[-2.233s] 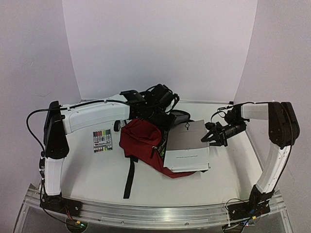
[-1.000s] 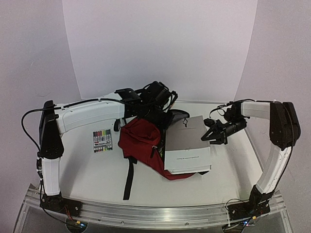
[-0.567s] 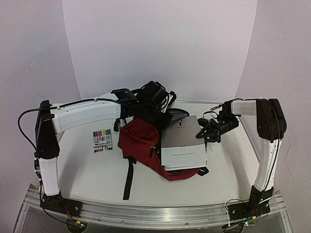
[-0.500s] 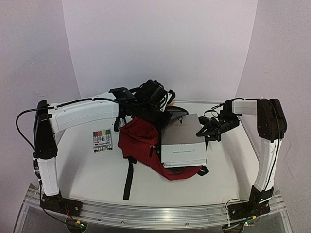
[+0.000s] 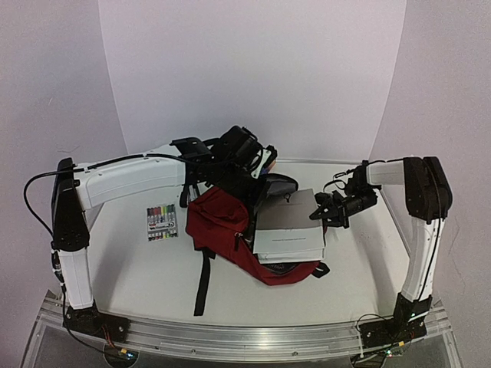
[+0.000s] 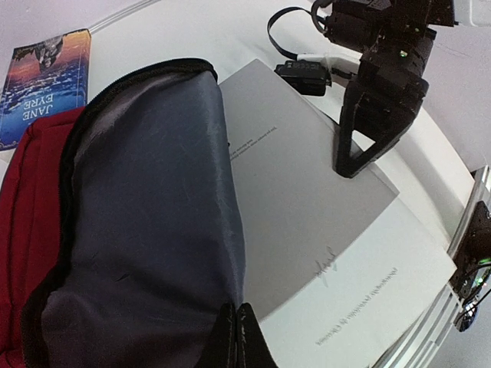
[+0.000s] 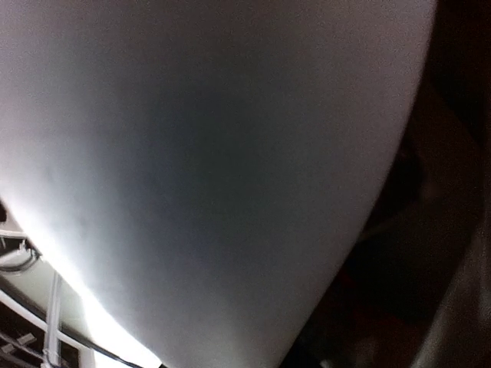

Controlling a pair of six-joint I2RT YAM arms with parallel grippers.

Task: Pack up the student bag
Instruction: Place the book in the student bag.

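The student bag point(image 5: 222, 226), dark red, lies in the middle of the table with its mouth facing right. My left gripper point(image 5: 257, 175) is shut on the edge of the bag's grey lining point(image 6: 146, 215) and holds the mouth up; in the left wrist view the left gripper point(image 6: 235, 326) pinches that fabric. A grey book point(image 5: 290, 228) lies partly under the raised flap. My right gripper point(image 5: 321, 213) is shut on the book's far right edge. The left wrist view shows the right gripper point(image 6: 349, 162) on the grey book point(image 6: 307, 207). The book's cover point(image 7: 215, 169) fills the right wrist view and hides the fingers.
A pack of coloured markers point(image 5: 162, 222) lies left of the bag. A black strap point(image 5: 203, 280) trails toward the near edge. A paperback titled Jane Eyre point(image 6: 42, 84) lies behind the bag. White walls close in the table at the back and sides.
My right gripper has moved left with the grey book, sliding it further under the bag's raised flap. The left arm has lifted the flap slightly and still holds it.
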